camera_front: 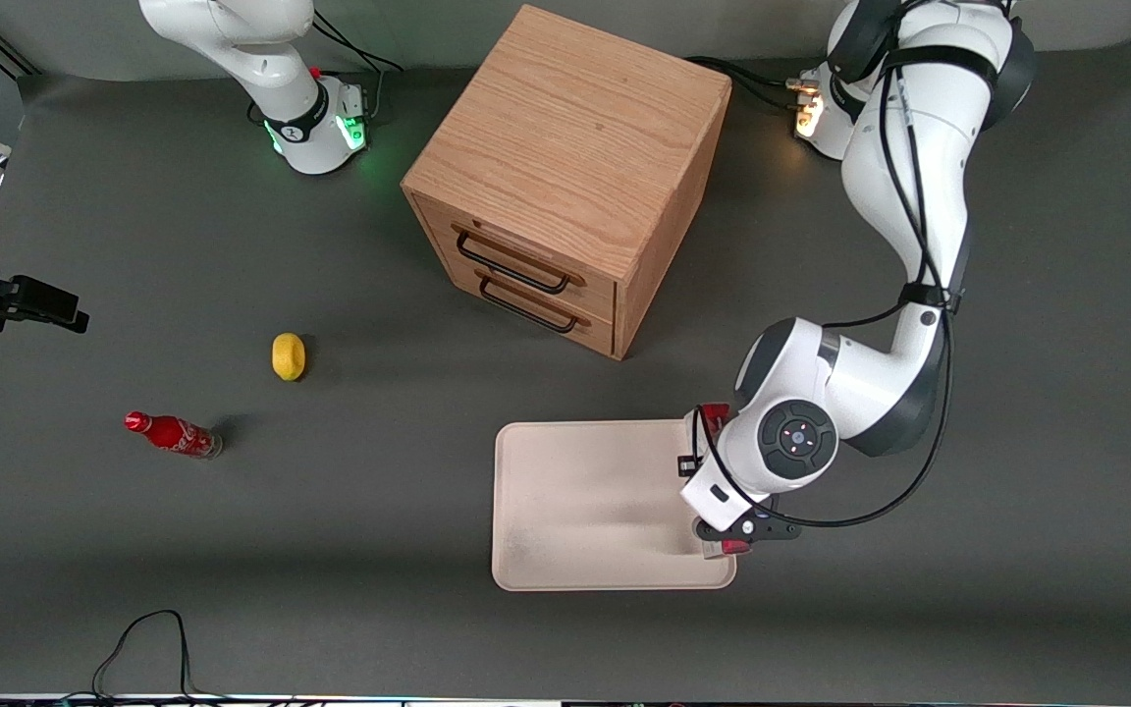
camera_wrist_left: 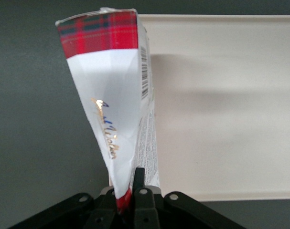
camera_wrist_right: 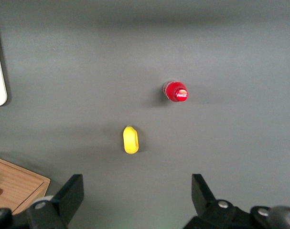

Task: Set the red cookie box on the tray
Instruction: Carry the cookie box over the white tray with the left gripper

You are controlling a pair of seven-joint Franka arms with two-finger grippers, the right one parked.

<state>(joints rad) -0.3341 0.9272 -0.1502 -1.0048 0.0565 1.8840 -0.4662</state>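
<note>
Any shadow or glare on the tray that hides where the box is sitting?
Left wrist view: the tartan-topped red cookie box, pinched in the gripper, casts a soft grey shadow across the pale cream tray; no glare. Front view: the arm covers most of the box and shades the tray's end.

The gripper [camera_wrist_left: 128,198], matt black plastic, pinches the red cookie box [camera_wrist_left: 113,100], smooth printed card, over the tray [camera_front: 575,506], matt cream plastic at lower centre; the cabinet [camera_front: 565,167] is grained wood.

End effector [camera_front: 723,511] (holding box [camera_wrist_left: 111,95]) above tray [camera_front: 575,511].
</note>
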